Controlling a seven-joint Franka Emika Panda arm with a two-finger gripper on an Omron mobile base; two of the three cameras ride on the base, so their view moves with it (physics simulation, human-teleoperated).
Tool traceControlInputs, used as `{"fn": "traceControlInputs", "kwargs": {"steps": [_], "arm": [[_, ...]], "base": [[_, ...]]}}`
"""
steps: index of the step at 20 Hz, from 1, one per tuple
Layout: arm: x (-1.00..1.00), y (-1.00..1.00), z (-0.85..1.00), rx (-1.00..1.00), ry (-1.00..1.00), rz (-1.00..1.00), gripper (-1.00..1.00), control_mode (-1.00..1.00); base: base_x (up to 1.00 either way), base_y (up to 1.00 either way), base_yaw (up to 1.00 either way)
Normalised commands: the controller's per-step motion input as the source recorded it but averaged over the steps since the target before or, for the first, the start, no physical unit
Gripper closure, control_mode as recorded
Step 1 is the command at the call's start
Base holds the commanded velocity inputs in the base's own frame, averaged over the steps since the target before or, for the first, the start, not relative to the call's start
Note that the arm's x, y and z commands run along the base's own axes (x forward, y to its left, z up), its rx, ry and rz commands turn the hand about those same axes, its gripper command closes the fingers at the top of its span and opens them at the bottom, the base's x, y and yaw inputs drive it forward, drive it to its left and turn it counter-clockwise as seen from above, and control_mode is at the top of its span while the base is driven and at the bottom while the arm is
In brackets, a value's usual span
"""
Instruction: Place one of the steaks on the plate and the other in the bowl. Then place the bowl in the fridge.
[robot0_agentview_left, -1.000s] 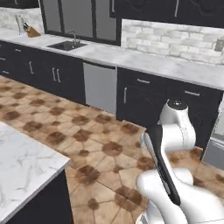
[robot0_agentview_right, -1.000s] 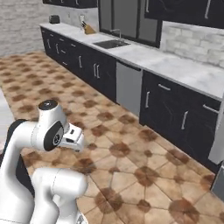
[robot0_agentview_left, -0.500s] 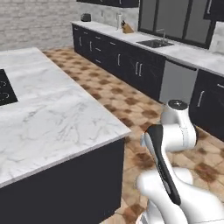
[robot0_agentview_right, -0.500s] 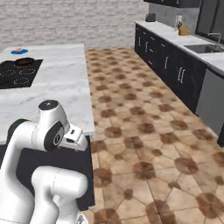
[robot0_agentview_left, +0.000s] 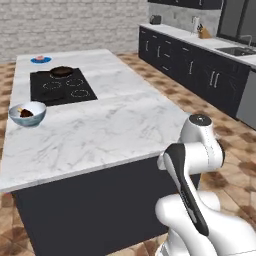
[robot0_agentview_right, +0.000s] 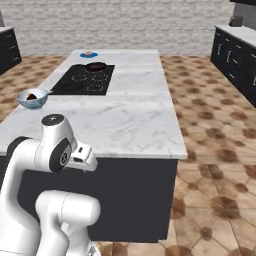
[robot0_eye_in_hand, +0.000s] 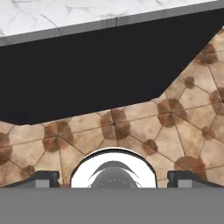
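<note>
The gripper (robot0_eye_in_hand: 113, 179) hangs with its jaws spread wide and empty over the tiled floor (robot0_eye_in_hand: 131, 127), beside the dark side of the island. On the marble island counter (robot0_agentview_left: 115, 125), the bowl (robot0_agentview_left: 27, 113) holding a steak (robot0_agentview_left: 26, 113) sits near the cooktop (robot0_agentview_left: 60, 86). The blue plate (robot0_agentview_left: 40, 59) lies beyond the skillet (robot0_agentview_left: 61, 71), at the far end.

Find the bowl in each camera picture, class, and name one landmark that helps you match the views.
Left base view: the bowl sits at the far left on the island counter, near the counter's edge.
Right base view: the bowl sits at upper left, left of the cooktop.
Hand view: not in it.
Shared landmark: the black cooktop.
</note>
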Motion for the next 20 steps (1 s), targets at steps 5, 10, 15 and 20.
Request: {"fn": "traceControlInputs", "kwargs": {"steps": [5,10,15,20], "arm": [[0.00,0.00,0.00,0.00,0.00,0.00,-1.00,1.00],[0.00,0.00,0.00,0.00,0.00,0.00,-1.00,1.00],[0.00,0.00,0.00,0.00,0.00,0.00,-1.00,1.00],[0.00,0.00,0.00,0.00,0.00,0.00,-1.00,1.00]], "base": [[-0.15,1.00,-0.03],[-0.37,1.00,-0.04],[-0.33,1.00,-0.09],[-0.04,1.00,-0.26]]}}
